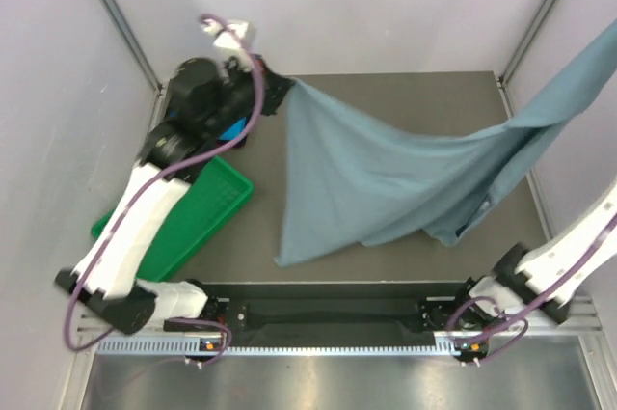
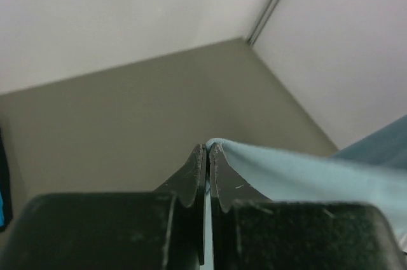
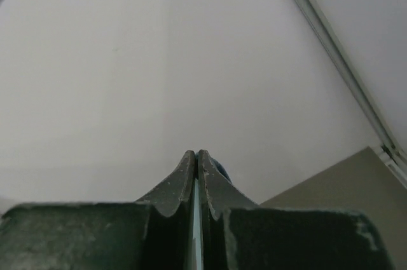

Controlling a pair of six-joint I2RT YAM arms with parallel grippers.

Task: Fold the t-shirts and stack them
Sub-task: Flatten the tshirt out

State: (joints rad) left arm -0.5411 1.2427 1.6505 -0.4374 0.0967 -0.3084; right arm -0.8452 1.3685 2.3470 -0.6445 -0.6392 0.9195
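The large grey-blue t-shirt (image 1: 386, 174) hangs stretched between both grippers, its lower part draped on the table. My left gripper (image 1: 278, 90) is at the far left of the table, shut on one corner of it; in the left wrist view the pale cloth (image 2: 299, 171) runs right from the closed gripper (image 2: 208, 149). The shirt's other end rises out of the top view at the upper right. In the right wrist view the right gripper (image 3: 196, 154) is shut on a thin strip of blue cloth (image 3: 219, 169). A bit of turquoise t-shirt (image 1: 231, 127) shows under the left arm.
A green plastic tray (image 1: 207, 212) lies at the left of the table under the left arm. Grey walls with metal posts (image 1: 120, 19) enclose the table. The black base rail (image 1: 337, 309) runs along the near edge. The right arm (image 1: 578, 251) leaves the frame at the right.
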